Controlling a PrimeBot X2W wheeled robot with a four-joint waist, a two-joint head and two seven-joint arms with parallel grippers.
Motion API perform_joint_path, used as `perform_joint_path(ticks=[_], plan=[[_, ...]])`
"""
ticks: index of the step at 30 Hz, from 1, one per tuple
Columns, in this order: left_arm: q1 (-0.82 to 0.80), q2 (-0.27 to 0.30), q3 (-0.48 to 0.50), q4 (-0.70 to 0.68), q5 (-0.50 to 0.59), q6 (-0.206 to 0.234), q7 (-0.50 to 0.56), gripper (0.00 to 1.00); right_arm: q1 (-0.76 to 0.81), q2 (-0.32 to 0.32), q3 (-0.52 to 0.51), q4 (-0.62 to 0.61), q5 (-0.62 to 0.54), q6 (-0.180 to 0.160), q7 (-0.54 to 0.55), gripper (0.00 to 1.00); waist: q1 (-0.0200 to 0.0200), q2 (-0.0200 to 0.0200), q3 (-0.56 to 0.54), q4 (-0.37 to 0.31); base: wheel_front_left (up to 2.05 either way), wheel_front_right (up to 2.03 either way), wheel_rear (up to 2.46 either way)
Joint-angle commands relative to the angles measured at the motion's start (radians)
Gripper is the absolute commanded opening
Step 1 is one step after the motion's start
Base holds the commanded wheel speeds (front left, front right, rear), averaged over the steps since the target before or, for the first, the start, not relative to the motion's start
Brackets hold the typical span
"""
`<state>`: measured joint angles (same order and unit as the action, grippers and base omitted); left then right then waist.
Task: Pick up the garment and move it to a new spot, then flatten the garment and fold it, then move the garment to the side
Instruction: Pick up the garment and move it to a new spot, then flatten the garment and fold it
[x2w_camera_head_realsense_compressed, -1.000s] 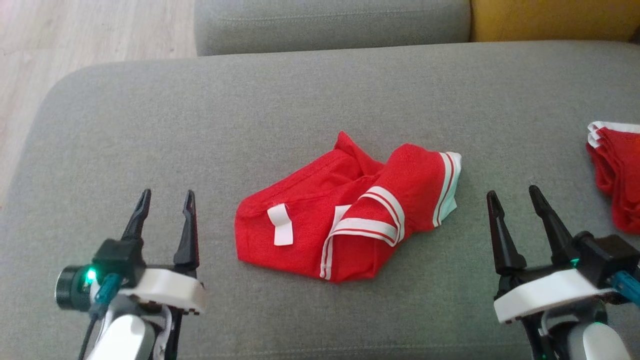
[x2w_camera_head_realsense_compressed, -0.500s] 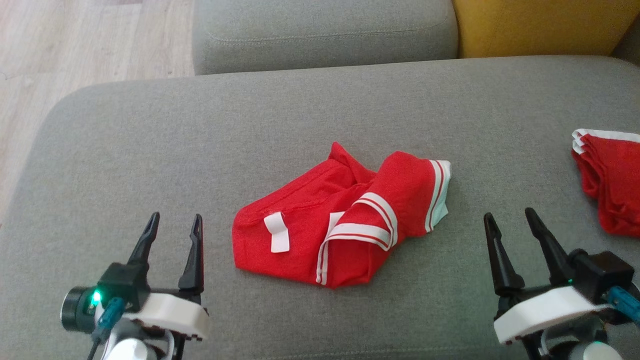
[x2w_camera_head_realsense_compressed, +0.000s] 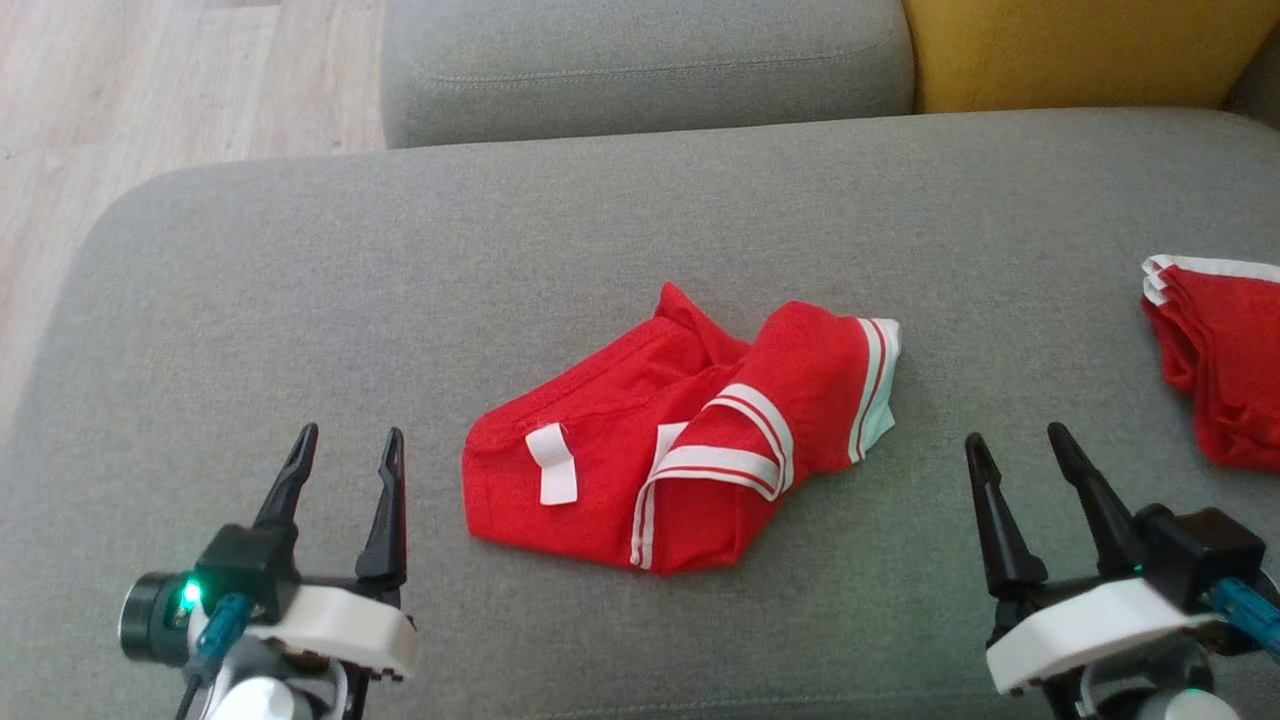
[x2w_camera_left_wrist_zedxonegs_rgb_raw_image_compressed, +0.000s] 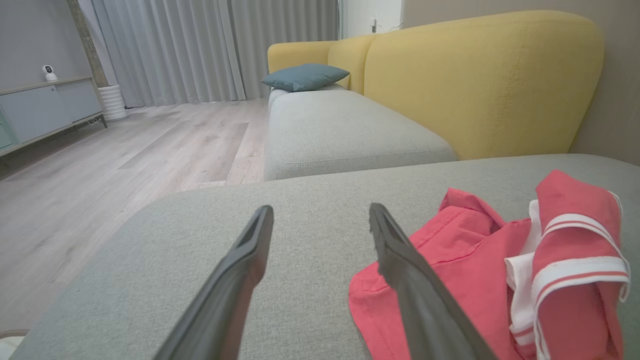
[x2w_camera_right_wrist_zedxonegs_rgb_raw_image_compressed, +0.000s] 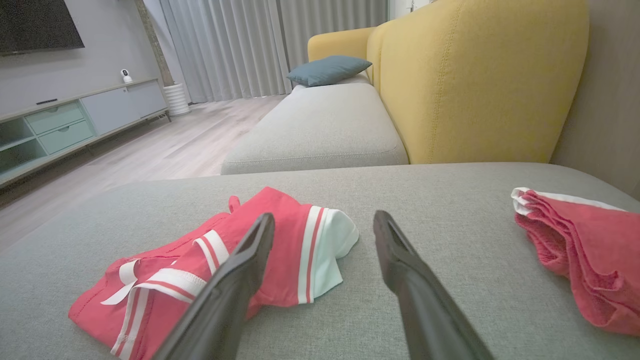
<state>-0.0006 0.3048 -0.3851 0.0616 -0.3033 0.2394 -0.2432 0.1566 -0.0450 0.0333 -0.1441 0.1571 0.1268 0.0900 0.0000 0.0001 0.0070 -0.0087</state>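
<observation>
– While you look down from the head camera, your red shorts (x2w_camera_head_realsense_compressed: 680, 440) lie crumpled near the middle of the grey sofa seat (x2w_camera_head_realsense_compressed: 300, 300), between your two grippers and touched by neither.

– And the jaws?

– Your left gripper (x2w_camera_head_realsense_compressed: 351, 433) sits at the near left with its fingers spread and nothing between them. Your right gripper (x2w_camera_head_realsense_compressed: 1016, 436), at the near right, is spread the same way and holds nothing. Both point toward the far side of the seat.

– Any label I can read?

– You have a small white tab (x2w_camera_head_realsense_compressed: 553, 463) on the left part of the shorts. Whether it carries print is too small to tell. White bands (x2w_camera_head_realsense_compressed: 735, 460) with a thin red stripe edge the folded-over cloth on the right.

– What else is around?

– At your right edge a second red garment (x2w_camera_head_realsense_compressed: 1220, 360) with white trim lies folded, well apart from the shorts. Beyond the seat you see another grey cushion (x2w_camera_head_realsense_compressed: 640, 60), a yellow backrest (x2w_camera_head_realsense_compressed: 1080, 50) to its right, and pale wood floor (x2w_camera_head_realsense_compressed: 150, 80) at the far left.
</observation>
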Motion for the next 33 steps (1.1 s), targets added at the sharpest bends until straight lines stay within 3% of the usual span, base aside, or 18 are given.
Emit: perform_joint_path(ticks=[1, 7, 20, 28, 29, 30, 31, 33], plan=[[-0.041, 0.024, 0.031, -0.038, 0.003, 0.01, -0.001, 1.0, -0.033, -0.005, 0.029, -0.036, -0.002, 0.004, 0.007, 1.0, 0.0, -0.0001, 0.002, 0.0, 0.0, 0.0, 0.0], [-0.058, 0.027, 0.027, -0.046, 0.009, 0.014, -0.001, 1.0, -0.063, -0.041, 0.112, -0.022, -0.021, 0.004, 0.07, 1.0, 0.0, -0.0001, 0.025, 0.0, 0.0, 0.0, 0.0], [-0.163, 0.011, 0.011, -0.048, 0.034, 0.009, -0.007, 1.0, -0.381, -0.269, 0.585, 0.085, 0.04, 0.004, 0.274, 1.0, 0.0, -0.0001, 0.15, 0.049, 0.0, 0.0, 0.0], [-0.214, -0.015, -0.001, -0.03, 0.045, 0.001, -0.014, 1.0, -0.529, -0.355, 0.705, 0.163, 0.024, 0.004, 0.359, 1.0, 0.0, -0.0001, 0.199, 0.085, 0.0, 0.0, 0.0], [-0.217, -0.017, -0.001, -0.027, 0.046, 0.001, -0.014, 1.0, -0.541, -0.36, 0.713, 0.169, 0.024, 0.004, 0.364, 0.59, 0.0, -0.0001, 0.202, 0.087, 0.0, 0.0, 0.0], [-0.22, -0.02, 0.0, -0.025, 0.047, 0.002, -0.015, 1.0, -0.55, -0.364, 0.718, 0.175, 0.026, 0.004, 0.367, 0.09, 0.0, -0.0001, 0.203, 0.088, 0.0, 0.0, 0.0], [-0.222, -0.022, 0.001, -0.023, 0.048, 0.002, -0.016, 1.0, -0.557, -0.365, 0.718, 0.179, 0.03, 0.004, 0.366, 0.0, 0.0, -0.0001, 0.204, 0.089, 0.0, 0.0, 0.0], [-0.223, -0.026, 0.002, -0.019, 0.049, 0.001, -0.017, 1.0, -0.566, -0.354, 0.694, 0.172, 0.042, 0.004, 0.328, 0.0, 0.0, -0.0001, 0.204, 0.091, 0.0, 0.0, 0.0]])
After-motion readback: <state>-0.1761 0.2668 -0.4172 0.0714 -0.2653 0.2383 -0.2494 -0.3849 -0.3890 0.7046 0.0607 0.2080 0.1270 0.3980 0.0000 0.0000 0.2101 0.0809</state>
